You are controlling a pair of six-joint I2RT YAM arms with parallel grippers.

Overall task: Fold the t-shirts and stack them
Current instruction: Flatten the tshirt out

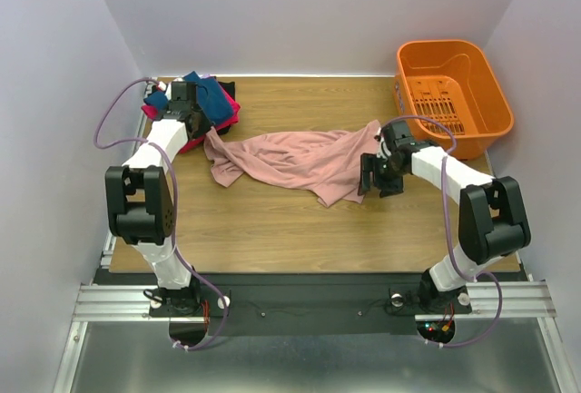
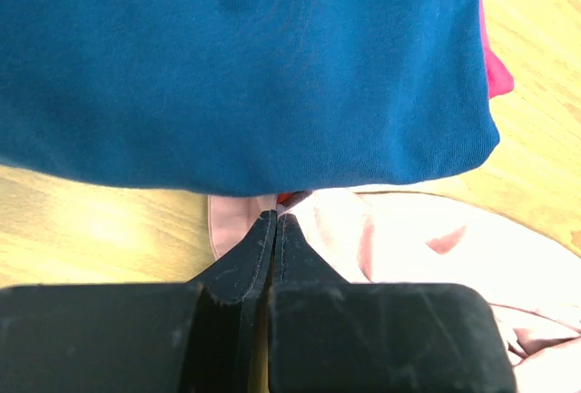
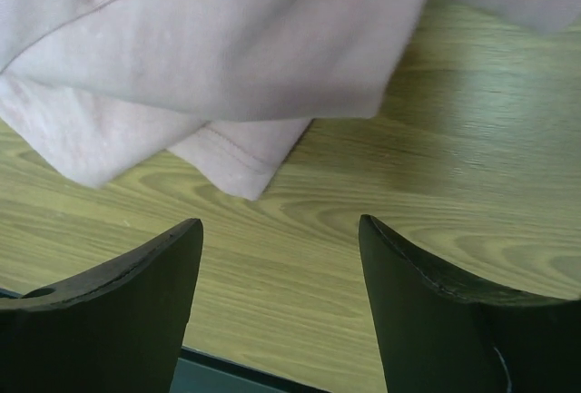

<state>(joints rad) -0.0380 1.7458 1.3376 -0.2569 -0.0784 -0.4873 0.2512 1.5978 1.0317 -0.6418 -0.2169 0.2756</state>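
The crumpled dusty-pink t-shirt (image 1: 290, 159) lies mid-tabletop (image 1: 272, 230), its left corner pinched by the closed left fingers (image 2: 243, 270) just beside the folded blue t-shirt (image 1: 211, 98) stacked on magenta, its right hem near the wide-spread, empty right fingers (image 3: 136, 275), with an orange basket (image 1: 497, 93) at far right.
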